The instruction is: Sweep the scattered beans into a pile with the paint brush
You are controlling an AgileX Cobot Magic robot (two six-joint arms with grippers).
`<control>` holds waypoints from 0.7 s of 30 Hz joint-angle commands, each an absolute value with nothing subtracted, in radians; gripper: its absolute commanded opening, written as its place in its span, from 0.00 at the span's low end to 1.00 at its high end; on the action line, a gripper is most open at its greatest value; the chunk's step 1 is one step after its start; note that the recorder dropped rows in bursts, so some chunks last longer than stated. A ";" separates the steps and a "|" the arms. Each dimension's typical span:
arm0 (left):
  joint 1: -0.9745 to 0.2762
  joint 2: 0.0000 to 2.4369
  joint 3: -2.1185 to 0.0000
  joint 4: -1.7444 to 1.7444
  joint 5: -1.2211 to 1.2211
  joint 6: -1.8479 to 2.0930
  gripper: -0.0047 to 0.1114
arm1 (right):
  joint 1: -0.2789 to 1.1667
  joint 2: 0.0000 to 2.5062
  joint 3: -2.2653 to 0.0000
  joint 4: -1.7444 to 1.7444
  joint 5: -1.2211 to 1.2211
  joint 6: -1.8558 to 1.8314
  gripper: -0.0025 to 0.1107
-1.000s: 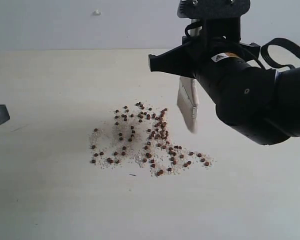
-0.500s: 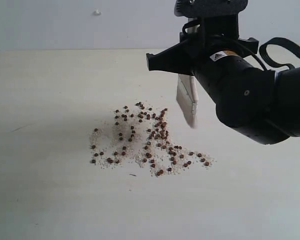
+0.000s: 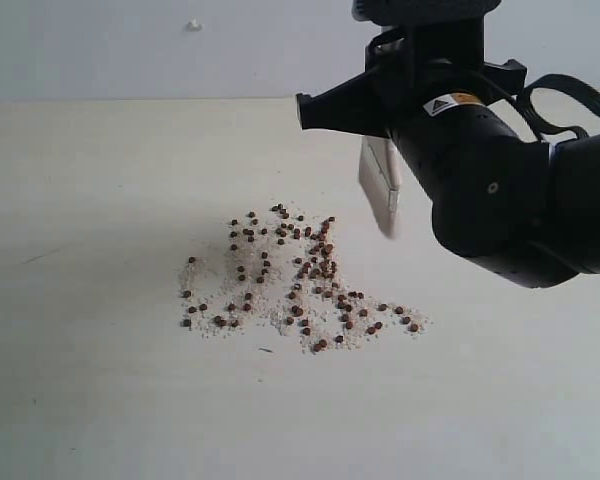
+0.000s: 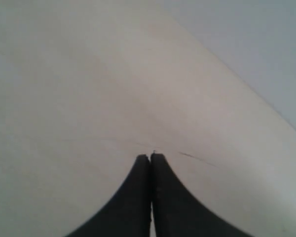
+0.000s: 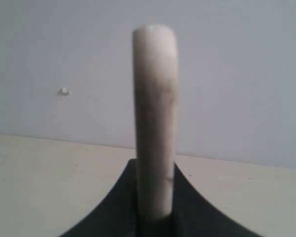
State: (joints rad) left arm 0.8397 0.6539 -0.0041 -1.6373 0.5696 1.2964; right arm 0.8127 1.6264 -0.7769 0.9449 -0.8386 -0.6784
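The right end effector (image 5: 155, 173) is closed down narrow on the paint brush (image 3: 379, 188) and holds nothing else. The right wrist view shows its two black fingers (image 5: 119, 207) pinching the brush from either side, with the pale brush standing straight out between them, seen edge-on. In the exterior view the brush hangs head-down in the air, up and off toward the right arm's side of the beans (image 3: 290, 285), with clear space between its bristles and the table (image 3: 100, 400). That grip probably serves to keep the flat head stiff, so that it will push rather than twist when it is dragged. The raised position looks like a carry between strokes, which spares the beans from being knocked wider apart. The beans lie on the table as a loose, ragged spread mixed with whitish crumbs (image 3: 220, 270), and a thin tail of them trails toward the right arm's side. No tight pile has formed yet, so most of the gathering seems left to do, and a stroke from the outer edge inward would suit. The left end effector (image 4: 150, 160) has its jaws pressed together on nothing, over bare table with no beans in its view, and it is on the move, turning as it goes.
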 commanded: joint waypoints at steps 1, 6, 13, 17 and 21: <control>0.843 0.648 0.000 -1.626 0.438 1.241 0.04 | 0.815 1.619 -0.773 0.902 -0.893 -0.666 0.02; 0.843 0.648 0.000 -1.626 0.438 1.249 0.04 | 0.815 1.619 -0.773 0.881 -0.893 -0.658 0.02; 0.843 0.648 0.000 -1.626 0.438 1.249 0.04 | 0.815 1.617 -0.773 0.883 -0.916 -0.658 0.02; 0.867 0.650 0.000 -1.626 0.435 1.249 0.04 | 0.815 1.617 -0.773 0.925 -0.903 -0.660 0.02; 0.808 0.581 0.000 -1.626 0.391 1.249 0.04 | 0.815 1.615 -0.773 0.885 -0.895 -0.660 0.02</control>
